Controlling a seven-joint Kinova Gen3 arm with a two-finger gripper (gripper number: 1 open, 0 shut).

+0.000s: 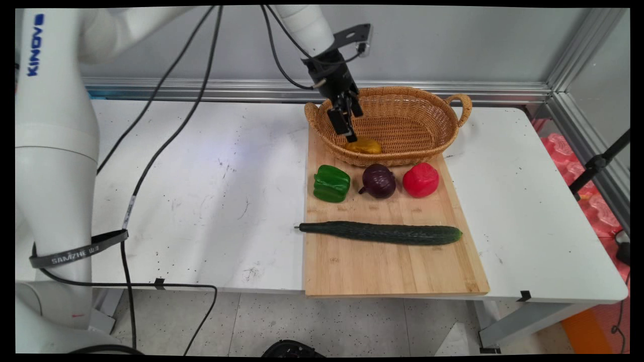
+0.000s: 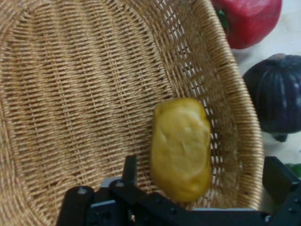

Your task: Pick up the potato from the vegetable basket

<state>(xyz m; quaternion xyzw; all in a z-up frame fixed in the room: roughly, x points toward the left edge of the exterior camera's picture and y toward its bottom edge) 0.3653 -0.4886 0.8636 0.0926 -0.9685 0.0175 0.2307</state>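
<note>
1. Across the middle of the scene, the white table (image 1: 211,191) is carrying a wooden cutting board (image 1: 382,261) on its right half, the board's near edge lying at the table's near edge.
2. At the board's far end, a woven wicker basket (image 1: 402,108) with two loop handles is sitting partly on the board, and a yellow potato (image 1: 363,146) is lying inside it against the near wall.
3. On the board's near half, a long dark green cucumber (image 1: 382,233) is lying crosswise, well apart from the basket.
4. Between the cucumber and the basket, three vegetables are standing in a row: a green bell pepper (image 1: 331,183) on the left, a red onion (image 1: 378,181) in the middle, and a red bell pepper (image 1: 420,179) on the right.
5. Above the basket's left side, the black hand (image 1: 347,131) is hanging, tilted down into the basket just over the potato; its fingers are standing apart and gripping nothing, and in the hand view the potato (image 2: 181,148) is lying between them, with no contact that I can make out.
</note>
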